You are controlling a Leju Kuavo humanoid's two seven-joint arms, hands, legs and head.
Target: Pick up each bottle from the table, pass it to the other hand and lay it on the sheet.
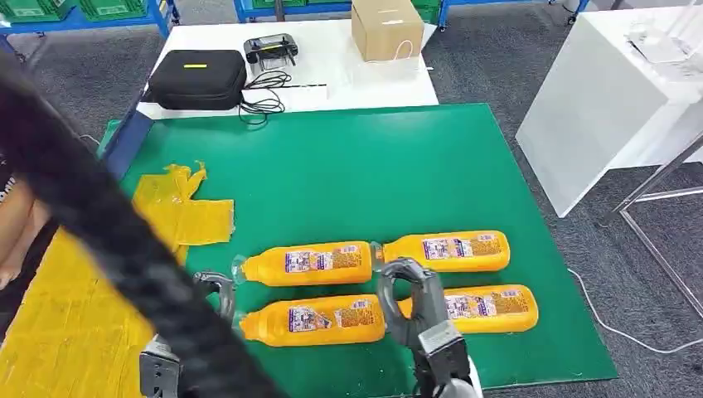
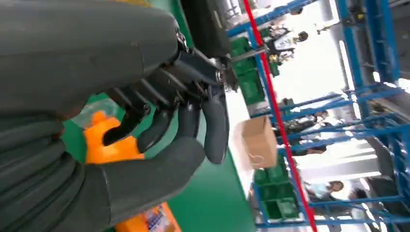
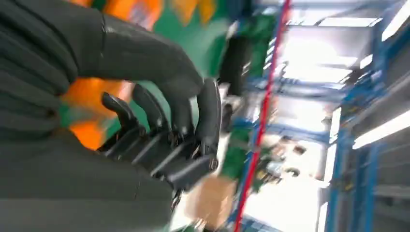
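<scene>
Four orange bottles lie on their sides on the green table (image 1: pixel 348 166): two behind (image 1: pixel 311 263) (image 1: pixel 448 250) and two in front (image 1: pixel 315 319) (image 1: pixel 489 305). My right hand (image 1: pixel 410 303) hovers with curved fingers over the gap between the two front bottles and holds nothing. In the right wrist view the background is blurred, with an orange bottle (image 3: pixel 89 92) behind the hand. My left hand (image 1: pixel 217 290) is by the cap end of the front left bottle, fingers curled in and empty. Behind the left hand's fingers (image 2: pixel 159 121) shows that bottle (image 2: pixel 109 145). The yellow sheet (image 1: pixel 66 315) lies at the left.
Crumpled yellow plastic (image 1: pixel 178 207) lies past the sheet. A thick black cable (image 1: pixel 108 240) crosses the left of the head view. Behind the green table, a white table (image 1: pixel 332 62) carries a black case (image 1: pixel 197 79) and a cardboard box (image 1: pixel 385 29). A white cabinet (image 1: pixel 613 108) stands at the right.
</scene>
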